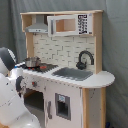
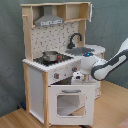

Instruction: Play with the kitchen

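Kitchen (image 1: 65, 75) (image 2: 57, 65), a tall white and light-wood toy unit, stands on a wooden surface before a grey curtain (image 2: 110, 25) in both exterior views. A small metal pot (image 1: 32, 62) (image 2: 50, 56) sits on its stovetop, with the grey hood (image 2: 49, 21) above and the black faucet (image 1: 84, 59) (image 2: 75, 39) at the sink (image 1: 73, 73). In the second exterior view the gripper (image 2: 77, 77) reaches in from the right, close against the knob panel above the windowed oven door (image 2: 69, 102); whether it is clenched or released cannot be told.
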Action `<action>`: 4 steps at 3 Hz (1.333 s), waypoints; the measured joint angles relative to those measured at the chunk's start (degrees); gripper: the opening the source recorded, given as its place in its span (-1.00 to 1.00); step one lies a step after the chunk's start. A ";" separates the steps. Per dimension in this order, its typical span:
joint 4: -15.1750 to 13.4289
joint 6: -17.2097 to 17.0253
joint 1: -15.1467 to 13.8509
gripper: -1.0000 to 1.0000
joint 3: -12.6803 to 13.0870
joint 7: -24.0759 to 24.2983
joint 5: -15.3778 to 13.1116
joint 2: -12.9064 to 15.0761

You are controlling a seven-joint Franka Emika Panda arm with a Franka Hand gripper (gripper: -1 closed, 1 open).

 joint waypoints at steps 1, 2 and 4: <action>1.23 1.94 -0.28 -1.00 3.39 4.28 0.01 -0.05; 2.77 2.70 -1.20 -1.00 7.40 8.13 0.05 -0.37; 6.78 3.01 -4.70 -1.00 13.05 16.35 0.11 -0.76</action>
